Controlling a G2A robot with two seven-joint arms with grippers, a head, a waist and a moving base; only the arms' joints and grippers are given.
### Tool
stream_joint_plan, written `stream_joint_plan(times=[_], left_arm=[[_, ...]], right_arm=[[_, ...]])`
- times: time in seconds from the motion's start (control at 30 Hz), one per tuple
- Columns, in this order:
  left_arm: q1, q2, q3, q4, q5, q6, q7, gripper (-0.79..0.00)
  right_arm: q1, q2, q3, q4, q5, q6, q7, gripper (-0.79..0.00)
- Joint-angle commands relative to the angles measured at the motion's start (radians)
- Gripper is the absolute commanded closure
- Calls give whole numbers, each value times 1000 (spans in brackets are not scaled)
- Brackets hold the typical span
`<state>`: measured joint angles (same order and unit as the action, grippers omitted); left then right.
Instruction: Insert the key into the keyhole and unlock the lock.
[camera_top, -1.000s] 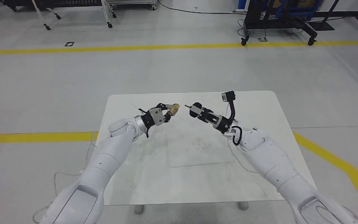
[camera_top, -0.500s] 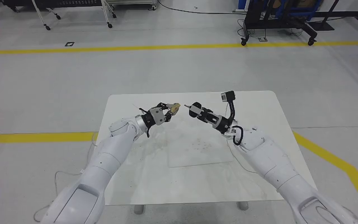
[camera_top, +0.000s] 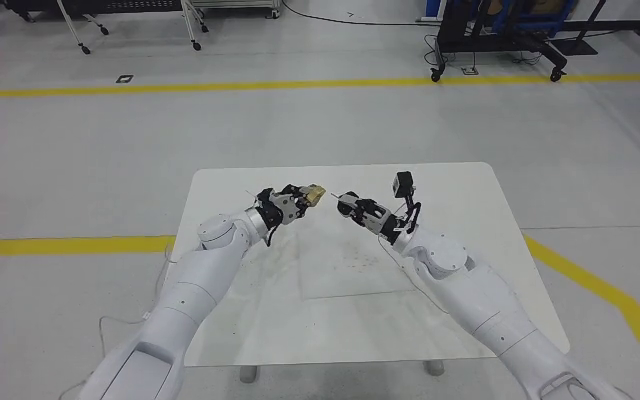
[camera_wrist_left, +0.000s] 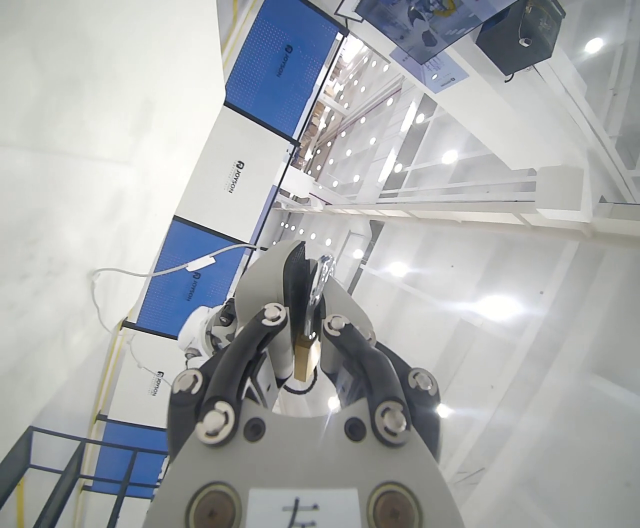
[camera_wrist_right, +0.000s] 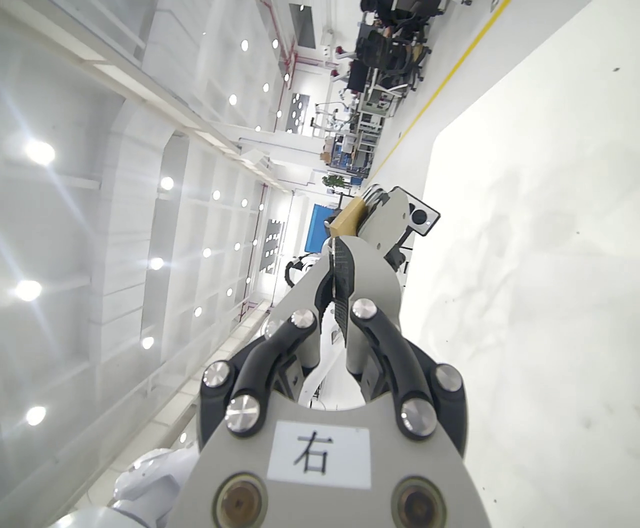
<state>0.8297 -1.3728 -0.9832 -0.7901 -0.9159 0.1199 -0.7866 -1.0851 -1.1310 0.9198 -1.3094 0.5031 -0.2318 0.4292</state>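
Top view | left fingers closed on lock | right fingers pinching key

Lock left of key, above table

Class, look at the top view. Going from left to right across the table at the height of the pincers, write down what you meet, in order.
left pincer → lock → key → right pincer
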Motion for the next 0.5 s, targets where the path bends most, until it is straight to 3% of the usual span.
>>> stream_joint_plan(times=[0.0,0.2,0.47], left_arm=[[4,1,-3,-11,16,4,21,0],[13,7,1,-45,141,-75,110,0],[30,9,-9,-78,192,-65,170,0]], right_arm=[[-9,0,6,-7,-15,25,-19,0],[-14,-11,4,-13,-15,46,-20,0],[-13,-33,-20,-1,-38,70,-72,0]])
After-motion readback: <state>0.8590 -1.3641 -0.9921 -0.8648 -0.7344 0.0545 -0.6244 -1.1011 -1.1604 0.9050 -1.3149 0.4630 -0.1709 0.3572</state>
